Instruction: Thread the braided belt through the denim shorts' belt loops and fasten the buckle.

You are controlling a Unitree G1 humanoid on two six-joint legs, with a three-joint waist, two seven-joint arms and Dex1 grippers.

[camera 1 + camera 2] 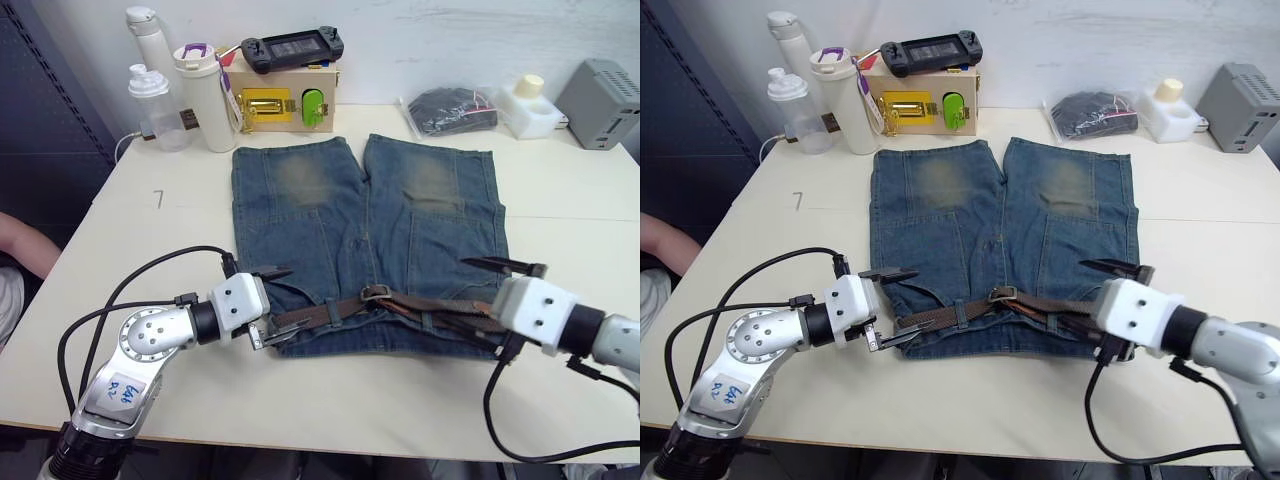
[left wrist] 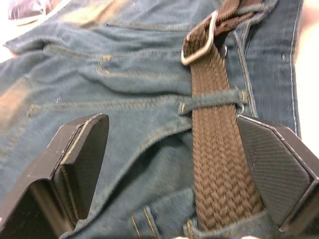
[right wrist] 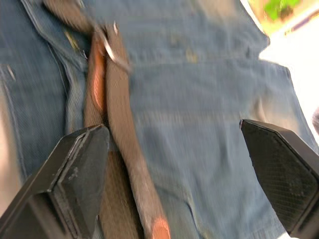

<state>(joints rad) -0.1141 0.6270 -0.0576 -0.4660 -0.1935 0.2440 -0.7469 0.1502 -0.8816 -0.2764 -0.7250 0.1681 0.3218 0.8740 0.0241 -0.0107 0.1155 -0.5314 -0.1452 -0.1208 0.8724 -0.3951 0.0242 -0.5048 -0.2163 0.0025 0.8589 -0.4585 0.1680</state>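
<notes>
The denim shorts (image 1: pixel 365 215) lie flat on the table (image 1: pixel 150 260), waistband toward me. The braided belt (image 1: pixel 330 312) runs along the waistband and passes under a belt loop (image 2: pixel 212 101). Its silver buckle (image 1: pixel 375 293) sits near the middle of the waistband, with strap overlapping to the right of it. My left gripper (image 1: pixel 272 300) is open at the waistband's left end, and the strap (image 2: pixel 219 164) lies between its fingers (image 2: pixel 79 164). Over the right part of the waistband my right gripper (image 1: pixel 460 292) is open above the strap (image 3: pixel 119 134), holding nothing.
Along the table's far edge stand bottles (image 1: pixel 205 95), a wooden box (image 1: pixel 285 95) with a game controller on top, a black pouch (image 1: pixel 450 108), a white container (image 1: pixel 530 105) and a grey box (image 1: pixel 600 90). A person's arm (image 1: pixel 20 245) shows at the left edge.
</notes>
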